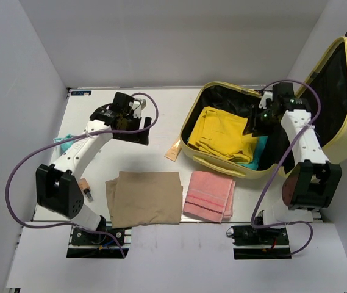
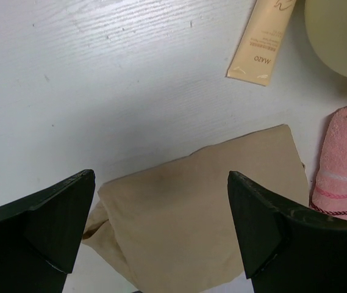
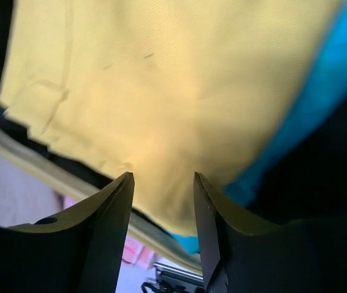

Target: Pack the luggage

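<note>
White table: luggage open beneath right pincer, jaws parted; left pincer spread, well apart.

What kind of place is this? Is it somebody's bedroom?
Likely a robot test booth, not a bedroom: plain walls box in a white table, two robot arms are bolted at its edge, and a suitcase sits beside folded cloths.
</note>
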Motion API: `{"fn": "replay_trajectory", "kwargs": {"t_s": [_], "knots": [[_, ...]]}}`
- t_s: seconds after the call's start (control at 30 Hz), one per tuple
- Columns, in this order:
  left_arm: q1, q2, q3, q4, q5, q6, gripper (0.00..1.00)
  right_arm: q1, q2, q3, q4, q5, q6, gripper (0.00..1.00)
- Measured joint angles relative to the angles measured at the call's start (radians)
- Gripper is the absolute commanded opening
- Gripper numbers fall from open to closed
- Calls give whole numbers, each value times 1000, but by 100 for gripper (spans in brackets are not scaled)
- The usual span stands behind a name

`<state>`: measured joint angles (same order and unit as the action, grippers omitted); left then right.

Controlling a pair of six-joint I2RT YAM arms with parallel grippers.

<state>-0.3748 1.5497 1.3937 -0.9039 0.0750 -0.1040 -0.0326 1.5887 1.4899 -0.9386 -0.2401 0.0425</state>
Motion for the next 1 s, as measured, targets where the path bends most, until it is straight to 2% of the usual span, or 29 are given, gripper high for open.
{"fn": "replay_trajectory", "kwargs": {"t_s": [0.17,0.3,0.47,0.67,0.77,1.0], "knots": [[0,-60,-58,-10,0,-31,100,52,-57,-169,10,-102,10,47],[0,-87,-119,-14,17,-74,100,62,-32,-290,45,-106,36,45],[-43,-118,-220,-40,26,-129,100,55,2,-325,84,-66,107,57],[-243,-160,-277,-78,-10,-234,100,67,-27,-272,85,-35,118,75],[-365,-156,-274,-87,-72,-315,100,67,-91,-248,88,11,135,80],[-597,-32,-188,-100,-237,-479,96,66,-248,-245,101,137,214,83]]}}
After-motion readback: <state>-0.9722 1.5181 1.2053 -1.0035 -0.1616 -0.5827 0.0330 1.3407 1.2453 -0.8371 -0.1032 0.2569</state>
